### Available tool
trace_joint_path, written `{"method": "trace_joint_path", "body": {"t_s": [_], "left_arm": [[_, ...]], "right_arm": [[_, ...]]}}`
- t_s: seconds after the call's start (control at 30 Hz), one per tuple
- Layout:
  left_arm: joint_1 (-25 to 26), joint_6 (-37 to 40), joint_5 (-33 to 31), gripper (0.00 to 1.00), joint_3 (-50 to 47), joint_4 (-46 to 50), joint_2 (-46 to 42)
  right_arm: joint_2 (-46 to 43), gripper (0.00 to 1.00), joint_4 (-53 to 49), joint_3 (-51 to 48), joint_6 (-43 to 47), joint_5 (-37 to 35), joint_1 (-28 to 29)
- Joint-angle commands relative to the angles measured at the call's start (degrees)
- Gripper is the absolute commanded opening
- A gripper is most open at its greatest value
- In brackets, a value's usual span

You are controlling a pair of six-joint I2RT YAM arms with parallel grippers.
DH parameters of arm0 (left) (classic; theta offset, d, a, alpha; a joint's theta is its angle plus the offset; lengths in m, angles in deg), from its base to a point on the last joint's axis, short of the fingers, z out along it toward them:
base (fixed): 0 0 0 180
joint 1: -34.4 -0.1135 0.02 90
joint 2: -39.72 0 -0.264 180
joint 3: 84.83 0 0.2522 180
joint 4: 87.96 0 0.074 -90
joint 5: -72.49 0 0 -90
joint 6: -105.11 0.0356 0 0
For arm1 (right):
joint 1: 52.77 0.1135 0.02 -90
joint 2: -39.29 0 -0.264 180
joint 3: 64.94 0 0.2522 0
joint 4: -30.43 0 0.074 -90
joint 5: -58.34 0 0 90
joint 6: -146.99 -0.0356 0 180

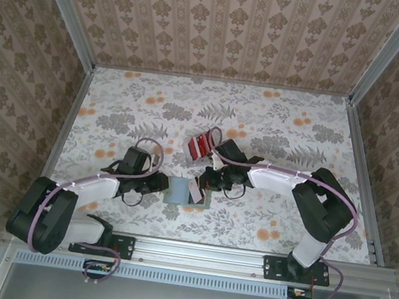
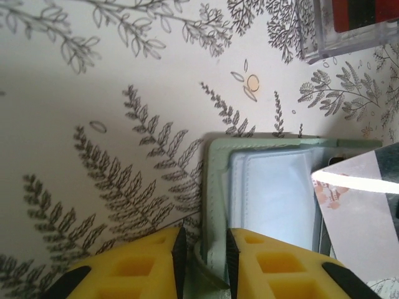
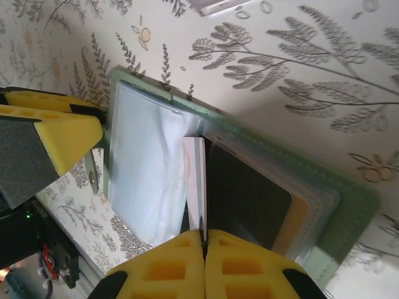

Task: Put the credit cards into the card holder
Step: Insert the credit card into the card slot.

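Credit card (image 3: 195,180) held at the open card holder (image 3: 349,199)
The card is pinched edge-on in the closed right gripper (image 3: 204,240); the holder's edge is between the jaws of the narrowed left gripper (image 2: 204,261). If tilted, the card could be jammed on the pocket lip.

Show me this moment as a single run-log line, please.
right gripper: jaws shut on credit card, over open card holder | left gripper: jaws astride holder's edge

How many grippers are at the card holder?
2: the left gripper astride the card holder's left edge; the right gripper over its middle, shut on one card standing on edge between its leaves.
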Motion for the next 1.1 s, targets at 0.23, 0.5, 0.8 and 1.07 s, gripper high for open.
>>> {"method": "trace_joint_path", "body": {"t_s": [0.23,0.5,0.8,1.07], "left_arm": [[0.71,-2.88,-1.38,0.24,-1.62,1.49,-0.11],[3.89,-3.85,-1.82,0.17,-1.35,-0.28,2.57],[5.72,-5.03,-2.61,0.09,-1.35,-0.83,2.90],[6.99,-5.81,-3.37,0.04,-1.00,-0.32,2.82]], "right_arm": [[3.96,0.06,2.22,-0.72,-1.45,2.96,0.86],[5.70,0.06,4.48,-0.58,-3.07,1.39,2.48],[6.10,0.06,8.56,-2.07,-6.77,-2.37,3.98],[3.75,0.05,7.96,-4.35,-10.61,-10.68,6.01]]}}
